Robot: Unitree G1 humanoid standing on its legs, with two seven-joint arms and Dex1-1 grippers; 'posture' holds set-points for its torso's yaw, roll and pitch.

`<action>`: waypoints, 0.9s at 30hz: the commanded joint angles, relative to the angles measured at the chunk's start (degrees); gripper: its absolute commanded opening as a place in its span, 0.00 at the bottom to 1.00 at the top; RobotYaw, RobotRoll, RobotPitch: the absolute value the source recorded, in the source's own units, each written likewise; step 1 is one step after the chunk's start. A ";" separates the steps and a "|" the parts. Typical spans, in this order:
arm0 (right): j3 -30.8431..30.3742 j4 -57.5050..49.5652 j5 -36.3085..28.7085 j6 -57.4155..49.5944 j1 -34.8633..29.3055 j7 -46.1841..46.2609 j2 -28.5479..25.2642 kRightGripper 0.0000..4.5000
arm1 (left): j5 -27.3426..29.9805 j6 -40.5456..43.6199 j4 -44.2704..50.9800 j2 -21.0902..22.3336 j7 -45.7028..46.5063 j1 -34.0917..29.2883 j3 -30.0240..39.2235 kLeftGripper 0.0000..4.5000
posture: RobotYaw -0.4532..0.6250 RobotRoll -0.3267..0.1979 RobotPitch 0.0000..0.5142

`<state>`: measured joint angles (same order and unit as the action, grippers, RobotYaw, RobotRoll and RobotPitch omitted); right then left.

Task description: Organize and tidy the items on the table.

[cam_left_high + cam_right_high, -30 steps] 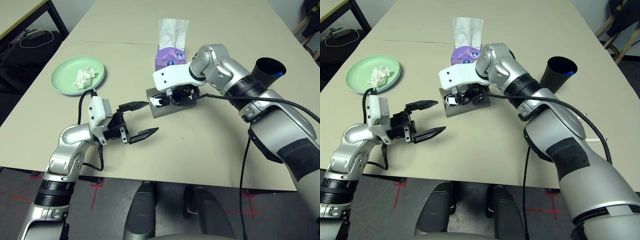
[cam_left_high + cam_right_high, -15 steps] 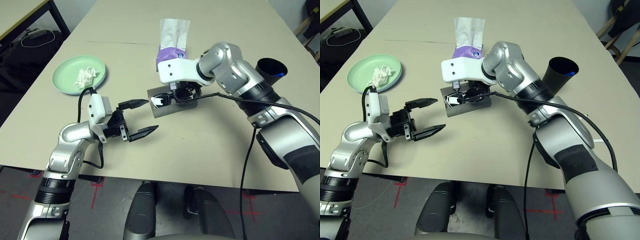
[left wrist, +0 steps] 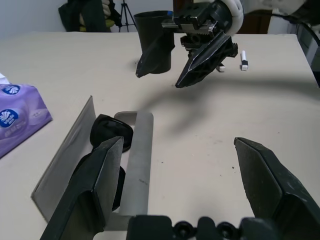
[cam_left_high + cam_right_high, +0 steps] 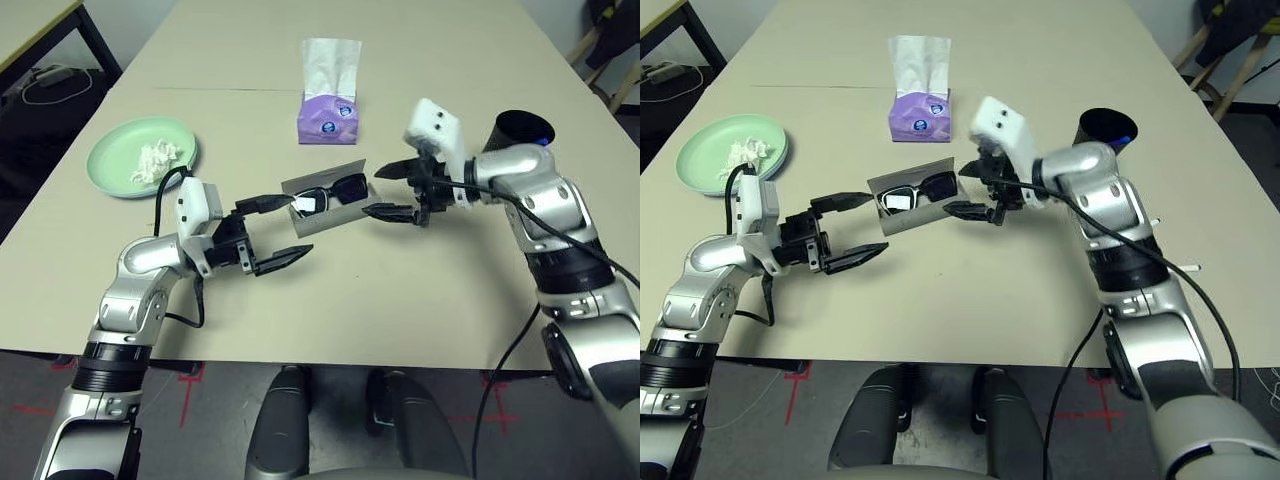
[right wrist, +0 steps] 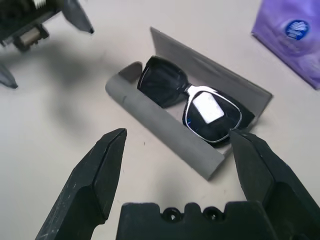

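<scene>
- Both grippers hang over the table (image 4: 420, 300) with their fingers spread wide, and neither one holds anything.
- The left gripper (image 4: 277, 232) is just beside the near left end of the glasses case (image 4: 325, 205); its upper fingertip comes close to the case edge, but I cannot tell if it touches.
- The right gripper (image 4: 385, 190) is just beside the right end of the same case, with its two black fingers pointing toward it, and it is apart from the case.
- The grey case lies open near the middle of the table, and its lid stands up on the far side.
- The black sunglasses (image 5: 192, 102) lie inside the open case, with the lenses facing up; one lens shows a bright reflection.
- The pale-green plate (image 4: 140, 157) sits on the left part of the table, well apart from the case.
- The crumpled white tissue wad (image 4: 152, 160) rests on this plate.
- A purple tissue box (image 4: 328, 115) stands behind the case, toward the far side, with a white tissue rising from its top.
- A black cup (image 4: 520, 135) stands on the right side, behind the right arm.
- In the left wrist view, a small white object (image 3: 244, 54) lies on the table beyond the right gripper; I cannot tell what it is.
- The thin seam line crosses the table behind the tissue box.
</scene>
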<state>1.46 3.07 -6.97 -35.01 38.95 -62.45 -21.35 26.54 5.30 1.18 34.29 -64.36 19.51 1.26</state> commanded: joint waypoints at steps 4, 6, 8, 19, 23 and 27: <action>5.23 -3.64 -6.38 9.75 -9.94 8.07 3.49 1.00 | 0.48 1.22 1.34 1.02 0.34 -2.29 1.37 1.00 | 0.55 0.62 0.35; 6.42 -3.46 -7.55 14.18 -12.30 10.19 4.59 1.00 | 0.44 1.00 0.79 1.11 0.30 -2.53 1.79 1.00 | 0.54 0.62 0.35; 6.55 -2.15 -7.87 18.21 -13.87 10.50 4.27 1.00 | 0.18 0.54 -0.13 1.17 0.32 -2.34 2.00 1.00 | 0.54 0.62 0.35; 6.02 12.51 -9.10 38.37 -17.58 3.37 -2.33 1.00 | -1.77 -2.58 -6.17 -0.03 1.52 -0.08 2.45 1.00 | 0.54 0.62 0.36; 5.56 13.81 -9.78 39.47 -17.61 2.38 -3.40 1.00 | -2.05 -4.57 -9.69 -0.49 1.64 1.66 3.03 1.00 | 0.54 0.62 0.36; 5.46 13.93 -10.51 39.92 -17.42 2.24 -3.56 1.00 | -4.19 -9.68 -17.10 0.03 0.31 4.97 2.96 1.00 | 0.53 0.62 0.36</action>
<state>7.38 16.41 -16.79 4.28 21.88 -59.75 -24.46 23.94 -2.25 -13.60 34.01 -63.07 24.27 3.89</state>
